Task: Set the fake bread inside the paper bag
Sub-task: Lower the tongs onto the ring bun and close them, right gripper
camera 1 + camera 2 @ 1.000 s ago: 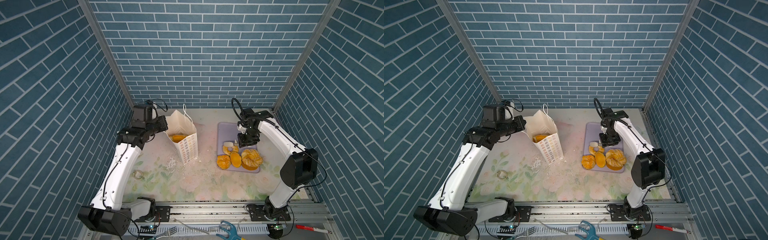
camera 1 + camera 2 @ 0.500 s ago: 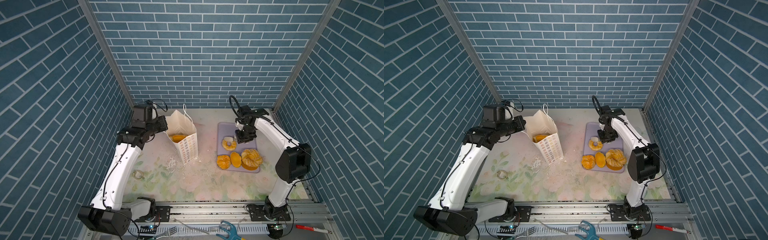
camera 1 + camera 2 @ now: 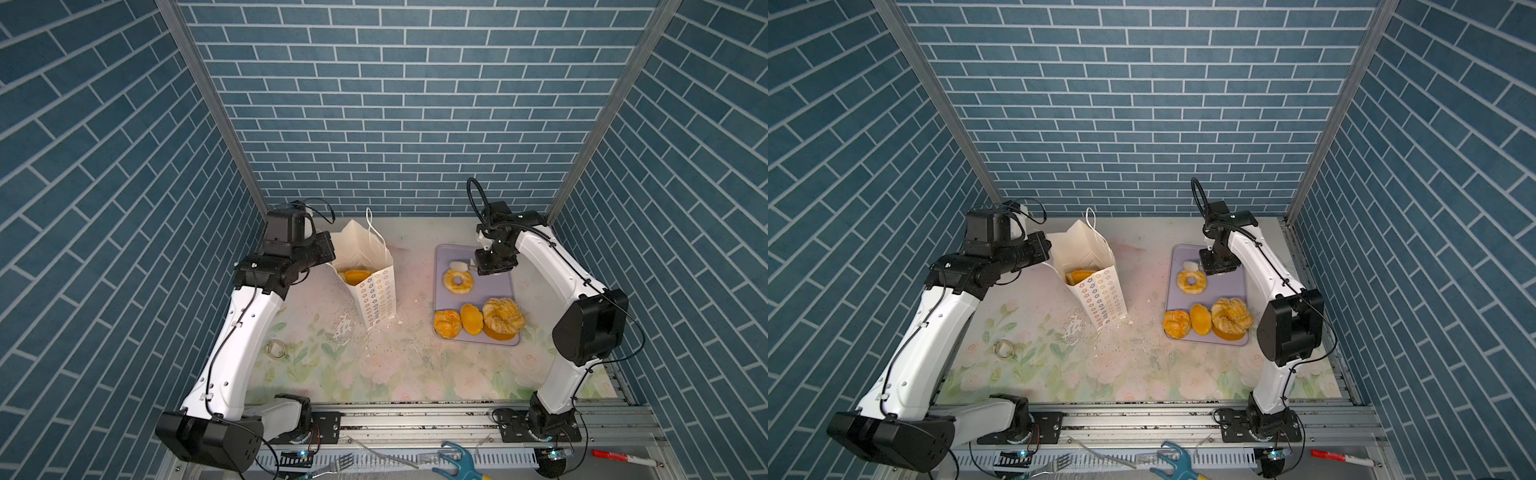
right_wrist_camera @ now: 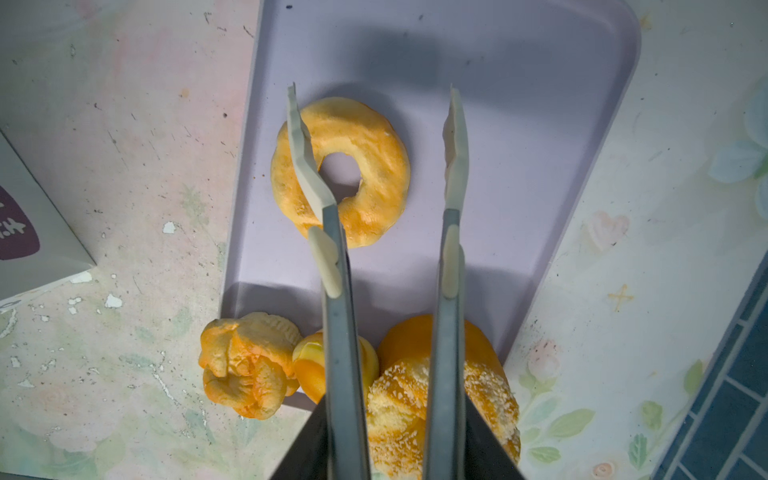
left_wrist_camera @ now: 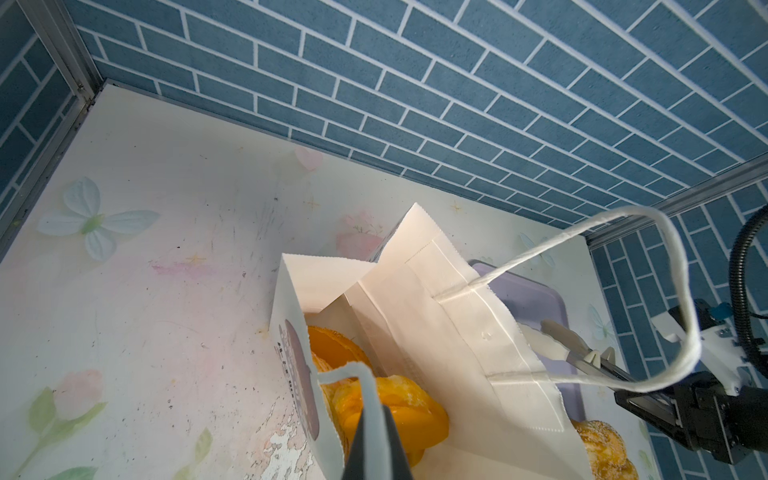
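Standing upright on the left part of the floral bench (image 3: 374,374), the white paper bag (image 3: 376,299) has its mouth open. The left gripper (image 5: 371,419) is closed tight on the bag's near handle. Several golden-orange pieces of fake bread (image 5: 399,411) already lie inside the bag.

Well to the right, the ring doughnut (image 3: 458,281) lies flat on the lavender tray (image 3: 496,286), alone toward its far end. The right gripper (image 4: 372,93) hangs over the doughnut with its jaws partly apart and nothing between them. In the right wrist view one finger (image 4: 308,176) crosses the doughnut's ring and the other stands over bare tray beside it. The first finger does not touch the doughnut.

At the tray's near end a round bun (image 3: 447,323), an oval bun (image 3: 471,319) and a sugared twist (image 3: 503,316) sit close together.
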Robot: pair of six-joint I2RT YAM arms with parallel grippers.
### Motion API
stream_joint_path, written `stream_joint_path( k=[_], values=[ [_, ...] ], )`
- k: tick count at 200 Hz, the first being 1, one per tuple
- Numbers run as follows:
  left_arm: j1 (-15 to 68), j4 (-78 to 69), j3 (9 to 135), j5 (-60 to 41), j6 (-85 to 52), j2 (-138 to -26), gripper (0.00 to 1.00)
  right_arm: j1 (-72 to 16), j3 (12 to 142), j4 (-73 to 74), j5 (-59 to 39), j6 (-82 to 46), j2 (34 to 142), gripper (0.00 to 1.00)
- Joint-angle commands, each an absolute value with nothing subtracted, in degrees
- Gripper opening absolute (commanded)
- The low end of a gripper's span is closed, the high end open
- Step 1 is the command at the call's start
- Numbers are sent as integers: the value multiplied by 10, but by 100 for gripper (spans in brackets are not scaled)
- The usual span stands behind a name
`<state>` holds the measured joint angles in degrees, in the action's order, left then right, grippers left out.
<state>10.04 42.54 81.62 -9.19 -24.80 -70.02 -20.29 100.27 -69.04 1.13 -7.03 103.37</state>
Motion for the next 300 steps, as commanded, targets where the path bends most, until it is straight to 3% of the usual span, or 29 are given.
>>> stream_joint_path(
  k=[1,88,158,300],
  values=[
    [104,427,809,-91,-241,-695,0,-200,973,-710,14,-60,1000,43],
    [104,429,813,-92,-244,-693,0,-201,936,-673,9,-82,1033,38],
    [104,429,812,-92,-243,-696,0,-200,925,-662,4,-81,1025,27],
    [104,426,817,-99,-246,-696,0,-200,973,-647,53,-99,897,21]
  ],
)
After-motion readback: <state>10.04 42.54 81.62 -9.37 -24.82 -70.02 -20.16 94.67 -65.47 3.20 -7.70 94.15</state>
